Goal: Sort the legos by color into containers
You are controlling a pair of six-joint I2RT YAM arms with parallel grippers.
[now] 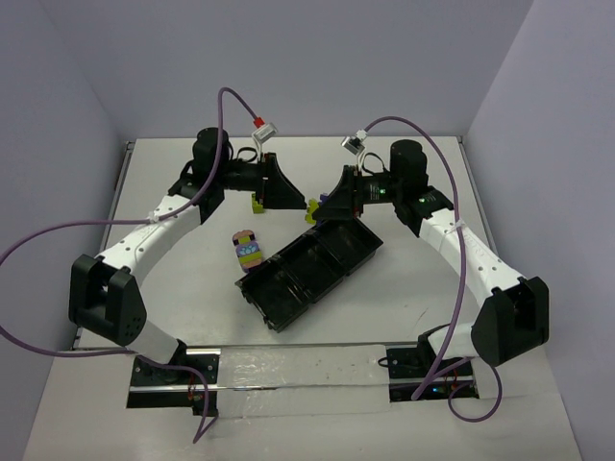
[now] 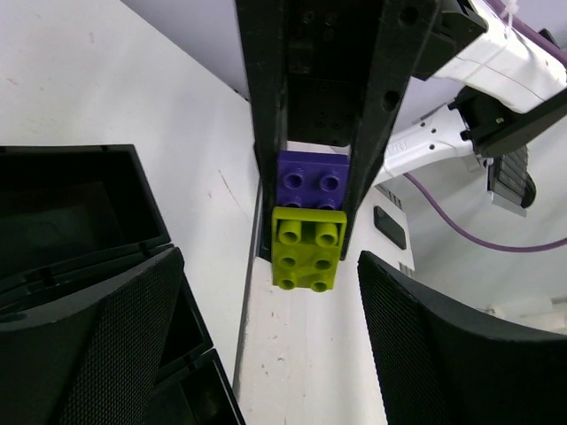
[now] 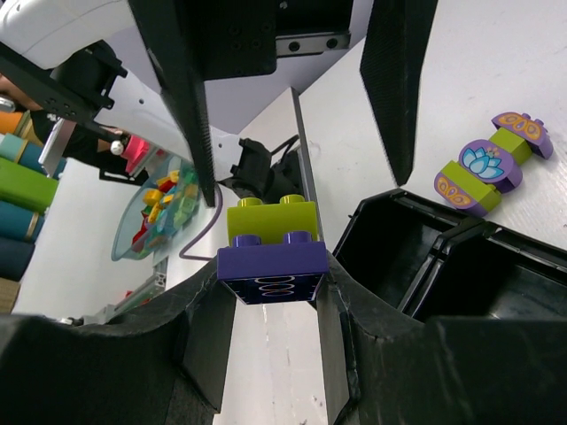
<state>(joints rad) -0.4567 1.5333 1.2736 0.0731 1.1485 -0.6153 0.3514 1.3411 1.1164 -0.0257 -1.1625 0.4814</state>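
Purple brick [image 3: 270, 266] pinched firmly between the pads of the right gripper [image 3: 273, 297], up off the table [image 1: 404, 317], just beside the far corner of the black tray [image 1: 288, 252]. Snapped onto it, a yellow-green brick [image 2: 308, 248], sticking out beyond the fingertips. From the left wrist: left gripper [image 2: 268, 258] wide open, mesh pads [image 2: 115, 345] either side of that pair, clear gaps both ways. From overhead: only a speck of colour between the two grippers, contact there hard to judge. Left of the tray, flat on the table, a multicoloured block [image 1: 247, 248], caught from the right wrist too, missed by the left.
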